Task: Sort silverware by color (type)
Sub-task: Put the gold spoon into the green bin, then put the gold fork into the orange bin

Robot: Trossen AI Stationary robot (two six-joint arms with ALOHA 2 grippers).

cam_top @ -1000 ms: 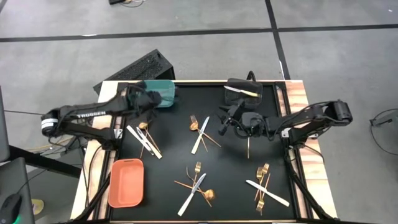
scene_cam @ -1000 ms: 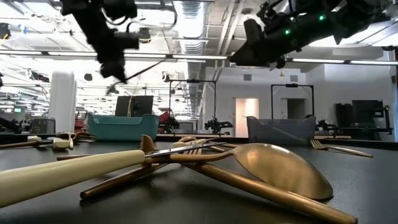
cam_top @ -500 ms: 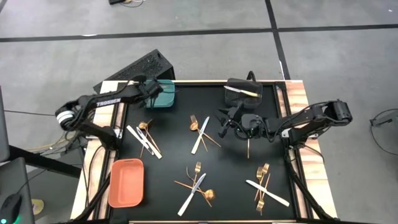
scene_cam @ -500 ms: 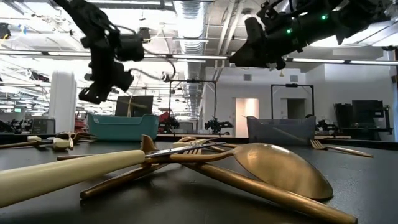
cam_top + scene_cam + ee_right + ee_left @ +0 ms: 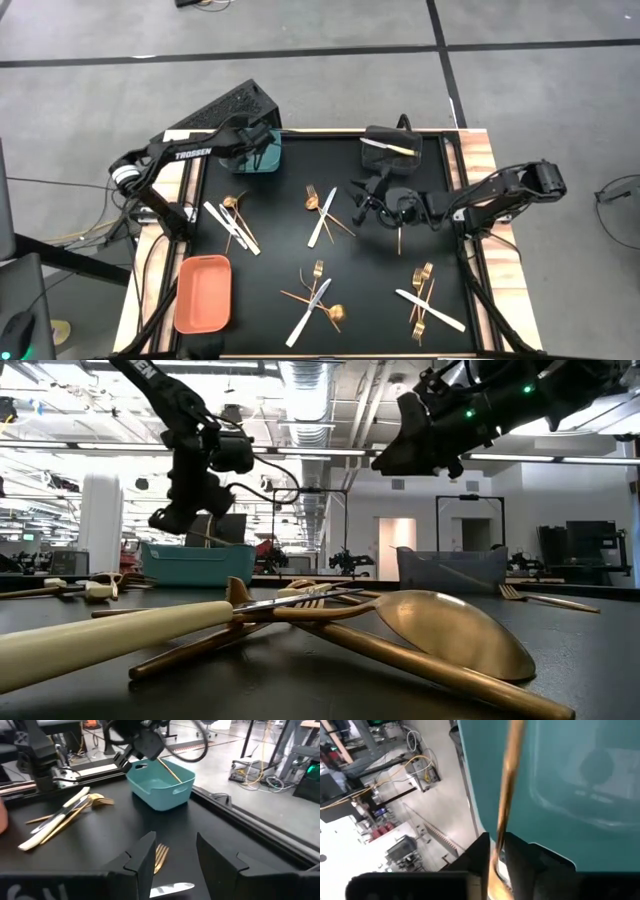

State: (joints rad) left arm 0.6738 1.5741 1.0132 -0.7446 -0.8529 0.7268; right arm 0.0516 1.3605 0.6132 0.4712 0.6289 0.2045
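Copper-toned metal is showing between the left gripper's (image 5: 495, 857) dark fingers, which are pinching a slim copper utensil (image 5: 507, 785) by one end while its long handle is slanting down over the teal bin (image 5: 266, 158) at the upper left of the high view. In the right wrist view the same piece is hanging at an angle above the bin's open mouth, so the judgement is that it is about to be let go into that bin. The right gripper (image 5: 172, 852) is hovering with its fingers spread and holding nothing, near the middle of the black tabletop (image 5: 270, 265), above a gold fork (image 5: 159, 857) and a silver-white blade tip. The remaining silverware (image 5: 320, 300) is lying in loose crossed heaps across the centre and lower right of the high view, with one piece in the black bin (image 5: 392, 146) at upper centre and the orange bin (image 5: 203, 292) at lower left. These pieces are looking light, stiff and slick; pinching across the narrow handle, away from overlapping neighbours, seems safest against slipping or dragging others along.
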